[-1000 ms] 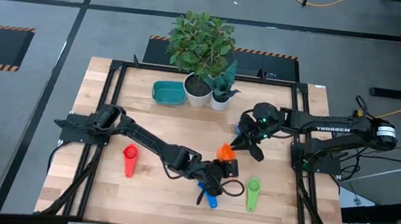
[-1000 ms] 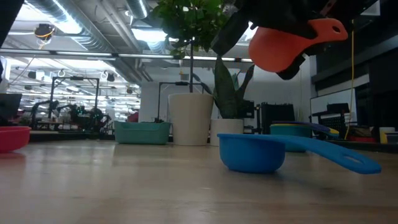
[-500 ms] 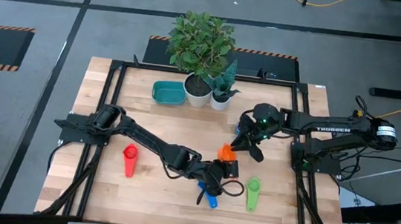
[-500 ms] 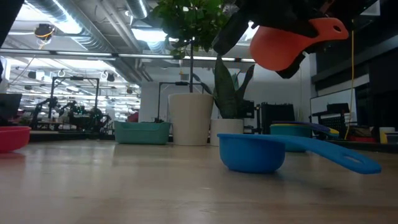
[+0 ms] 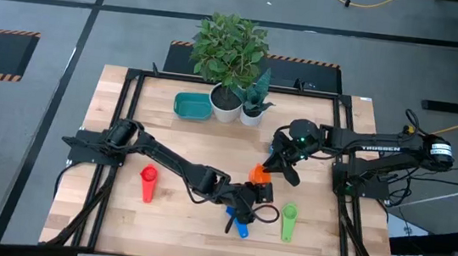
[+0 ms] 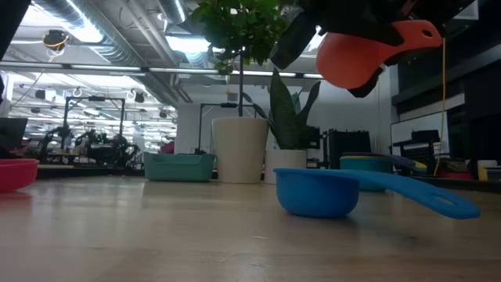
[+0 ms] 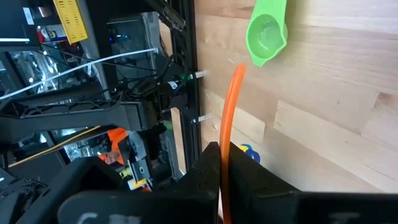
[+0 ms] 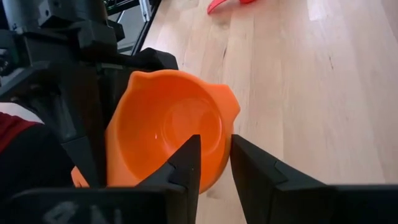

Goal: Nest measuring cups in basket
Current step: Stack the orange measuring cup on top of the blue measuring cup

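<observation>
The orange measuring cup (image 5: 258,175) hangs in the air between my two grippers, well above the table in the low view (image 6: 352,59). My left gripper (image 5: 249,194) comes at it from the near-left and is shut on it. My right gripper (image 5: 274,165) comes from the far-right and is part open around the wall of its bowl. The blue cup (image 5: 240,226) sits on its bowl bottom on the table below, and the green cup (image 5: 288,219) lies to its right. The red cup (image 5: 148,179) lies far left. The teal basket (image 5: 191,105) stands at the far side. My left gripper pinches the orange cup's flat handle (image 7: 225,134) between its two fingers; the handle shows edge-on and runs along the fingers. The cup is lifted clear of the table. My right gripper has the bowl's wall (image 8: 216,146) between its fingers, one finger (image 8: 188,155) inside the bowl and one (image 8: 245,163) outside. The cup is clear of the table, its open side facing my wrist.
Two white plant pots (image 5: 226,102) (image 5: 252,113) stand right of the basket at the far edge. A yellow and dark blue thing (image 6: 368,163) shows behind the blue cup in the low view. Bare wood lies between the red cup and the basket.
</observation>
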